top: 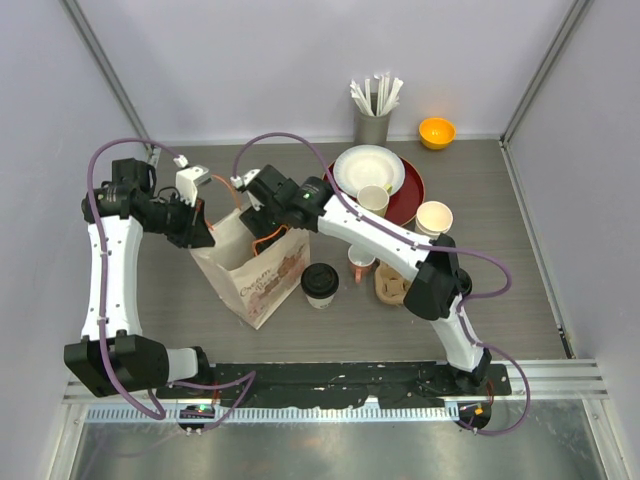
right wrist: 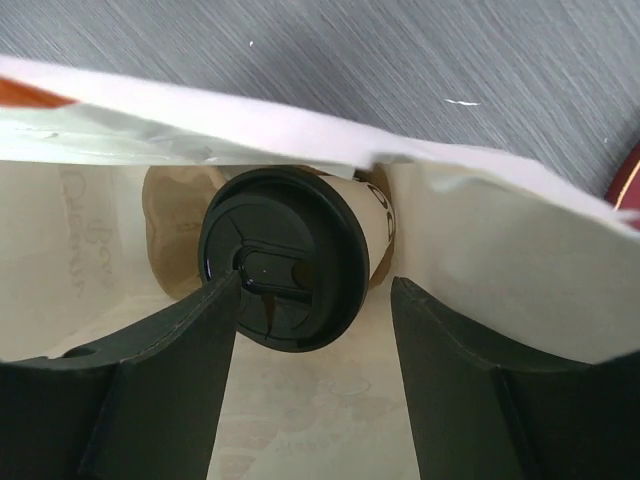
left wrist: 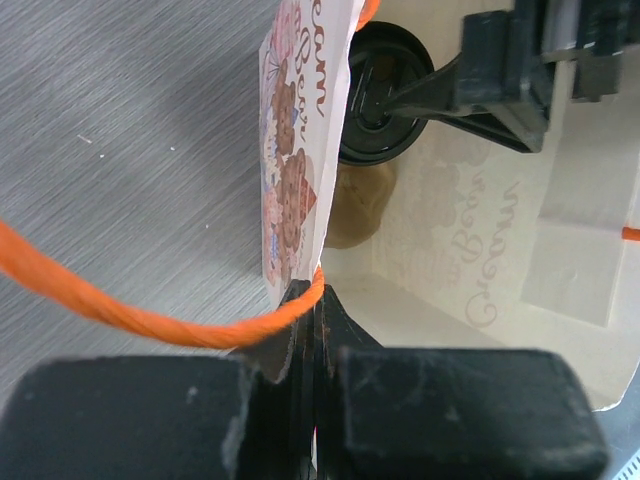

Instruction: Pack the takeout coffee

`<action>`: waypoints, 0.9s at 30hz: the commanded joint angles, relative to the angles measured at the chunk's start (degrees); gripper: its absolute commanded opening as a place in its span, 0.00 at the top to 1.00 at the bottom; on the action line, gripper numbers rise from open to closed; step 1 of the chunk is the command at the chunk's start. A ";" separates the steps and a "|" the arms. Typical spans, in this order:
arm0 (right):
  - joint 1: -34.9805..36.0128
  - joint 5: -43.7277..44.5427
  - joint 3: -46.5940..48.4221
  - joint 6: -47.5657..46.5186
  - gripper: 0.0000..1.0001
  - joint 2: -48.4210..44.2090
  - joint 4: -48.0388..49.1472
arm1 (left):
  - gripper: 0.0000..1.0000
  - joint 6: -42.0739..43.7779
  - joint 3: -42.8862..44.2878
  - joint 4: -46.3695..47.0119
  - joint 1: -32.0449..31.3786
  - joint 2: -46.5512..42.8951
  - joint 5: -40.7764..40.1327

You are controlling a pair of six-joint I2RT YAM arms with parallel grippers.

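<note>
Right gripper (right wrist: 315, 288) is held open inside the paper bag (right wrist: 500, 260), above a lidded cup (right wrist: 280, 235). Its rim is pinched by the left gripper (left wrist: 315, 300).

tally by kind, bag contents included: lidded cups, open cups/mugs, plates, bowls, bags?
lidded cups: 3 (one inside the bag, one beside it, one mostly hidden by the right arm)
open cups/mugs: 3
plates: 2
bowl: 1
bag: 1
total: 10
</note>
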 commanded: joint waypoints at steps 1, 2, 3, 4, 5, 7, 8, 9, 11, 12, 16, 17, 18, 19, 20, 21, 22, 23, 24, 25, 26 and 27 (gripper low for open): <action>0.00 2.04 1.77 0.75 0.30 -4.70 1.52 | 1.00 0.94 0.28 -8.64 -0.16 0.32 -0.81; 0.00 2.13 2.12 0.75 0.28 -4.70 1.26 | 1.00 0.94 0.28 -8.55 -0.25 0.40 -0.81; 0.00 2.13 2.74 0.66 0.26 -4.61 0.99 | 1.00 1.03 0.36 -8.64 -0.16 0.40 -0.90; -0.08 2.21 2.92 0.66 0.25 -4.70 0.90 | 1.00 1.03 0.36 -8.64 -0.16 0.32 -0.81; 0.00 2.39 3.09 0.66 0.23 -4.79 0.90 | 1.00 1.03 0.36 -8.64 -0.16 0.32 -0.98; -0.08 2.57 3.18 0.75 0.22 -5.14 0.99 | 1.00 1.03 0.45 -8.90 -0.16 0.32 -1.16; 0.00 2.83 3.18 0.75 0.19 -5.49 1.25 | 1.00 1.12 0.45 -8.90 -0.16 0.49 -1.16; 0.00 2.92 3.09 0.75 0.19 -5.67 1.34 | 1.00 1.21 0.54 -8.90 -0.16 0.49 -1.16; -0.08 3.09 3.00 0.75 0.17 -5.93 1.60 | 1.00 1.21 0.63 -8.99 -0.16 0.58 -1.16; 0.00 3.27 2.92 0.83 0.16 -6.02 1.69 | 1.00 1.21 0.63 -8.99 -0.16 0.49 -1.16; -0.08 3.88 2.83 1.01 0.14 -6.55 2.74 | 1.00 1.29 0.63 -9.08 -0.16 0.41 -1.16; -0.08 3.88 2.83 1.01 0.14 -6.55 2.92 | 1.00 1.29 0.63 -9.08 -0.16 0.49 -1.16; 0.00 3.54 2.74 0.92 0.13 -6.90 3.18 | 1.00 1.38 0.63 -9.16 -0.07 0.41 -1.25; 0.00 3.53 2.57 0.92 0.13 -7.07 3.97 | 1.00 1.29 0.63 -9.25 -0.16 0.49 -1.25; 0.00 3.53 2.57 1.01 0.13 -7.16 4.24 | 1.00 1.29 0.71 -9.25 -0.16 0.49 -1.25; -0.08 3.88 2.22 1.01 0.13 -7.42 4.59 | 1.00 1.38 0.72 -9.25 -0.16 0.49 -1.34; 0.00 4.06 1.87 0.84 0.12 -7.77 5.46 | 1.00 1.47 0.72 -9.25 -0.16 0.41 -1.34; 0.00 4.15 1.51 0.75 0.13 -8.13 5.99 | 1.00 1.47 0.80 -9.25 -0.25 0.40 -1.51; 0.00 4.15 0.55 0.75 0.13 -8.39 6.52 | 1.00 1.38 0.80 -9.34 -0.16 0.32 -1.51; 0.00 3.97 0.11 0.75 0.12 -9.18 7.74 | 1.00 1.56 0.89 -9.43 -0.16 0.40 -1.60; -0.08 3.71 -0.33 0.66 0.13 -9.62 8.28 | 1.00 1.47 0.89 -9.43 -0.16 0.32 -1.69; -0.08 3.45 -1.20 0.66 0.12 -9.97 8.81 | 1.00 1.56 0.89 -9.34 -0.16 0.23 -1.78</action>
